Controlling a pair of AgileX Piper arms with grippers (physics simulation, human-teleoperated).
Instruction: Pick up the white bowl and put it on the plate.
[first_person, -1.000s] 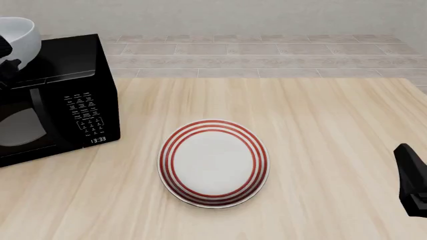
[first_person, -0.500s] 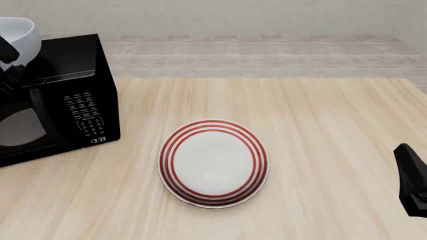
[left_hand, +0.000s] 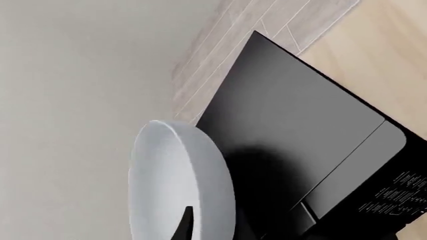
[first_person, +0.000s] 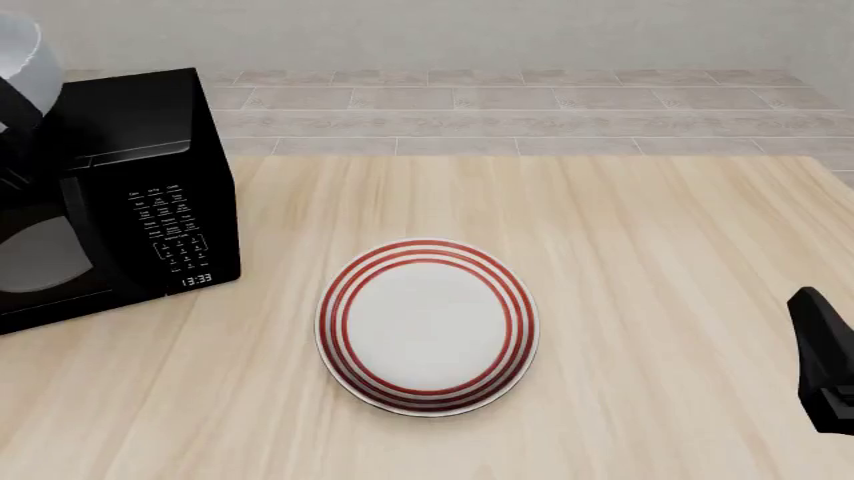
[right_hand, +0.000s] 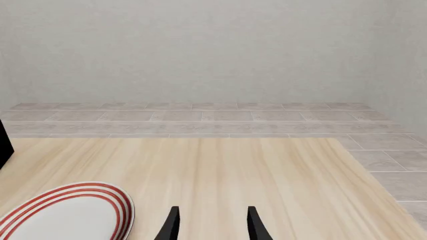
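While the wooden table (first_person: 641, 250) carries most of the scene, the black microwave (first_person: 114, 190) serves as landmark. White bowl (left_hand: 180, 185) held aloft above the microwave's top, tilted on edge; one dark finger of the left gripper (left_hand: 183, 227) lies across its rim, so judged clamped there for carrying. Red-ringed plate (first_person: 427, 325) lies flat, well apart to the microwave's right, bare, awaiting the bowl. Right gripper (right_hand: 210, 225) idles beyond the plate, fingers parted, nothing between them.

L hand (left_hand: 189, 223) prob. shut; R hand (right_hand: 211, 225) open.
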